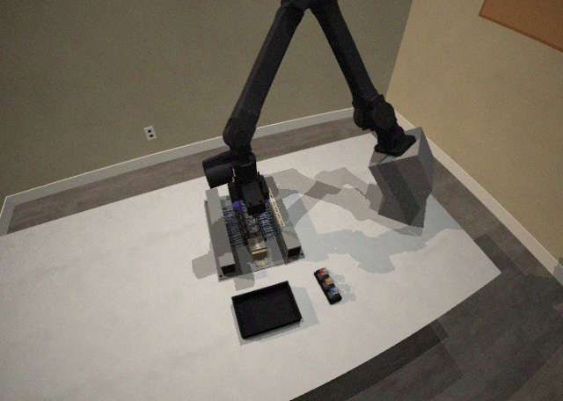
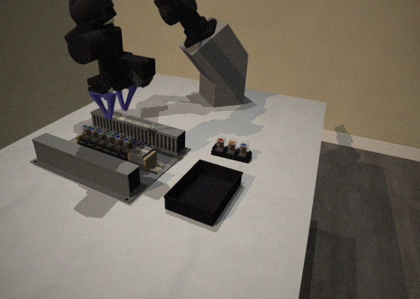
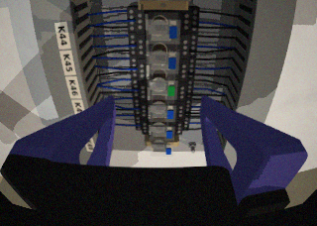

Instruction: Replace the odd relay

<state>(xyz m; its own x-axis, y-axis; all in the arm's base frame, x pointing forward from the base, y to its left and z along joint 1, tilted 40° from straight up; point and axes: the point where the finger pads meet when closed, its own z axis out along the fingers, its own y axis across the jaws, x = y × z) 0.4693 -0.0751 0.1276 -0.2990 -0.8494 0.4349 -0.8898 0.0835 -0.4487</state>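
A row of clear relays (image 2: 105, 138) (image 3: 161, 81) sits in a black socket strip on the grey panel. Most have blue test buttons; the odd relay (image 2: 108, 135) (image 3: 161, 90), in the middle of the row, has a green one. My gripper (image 2: 116, 112) (image 3: 158, 104) (image 1: 245, 207) is open and empty. It hangs above the far end of the row, clear of the relay tops, fingers pointing down. A black rack holds three spares: red button (image 2: 220, 143) (image 1: 322, 272), orange button (image 2: 231, 145) (image 1: 327, 281) and blue button (image 2: 243, 147) (image 1: 332, 291). The black tray (image 2: 188, 211) (image 1: 236, 317) is empty.
Two grey wire ducts flank the row, a front duct (image 2: 84, 162) and a slotted back duct (image 2: 142, 133). A beige-and-grey terminal block (image 2: 142, 155) ends the row near the tray. The arm's grey slanted pedestal (image 2: 220, 72) (image 1: 402, 183) stands at the back of the table.
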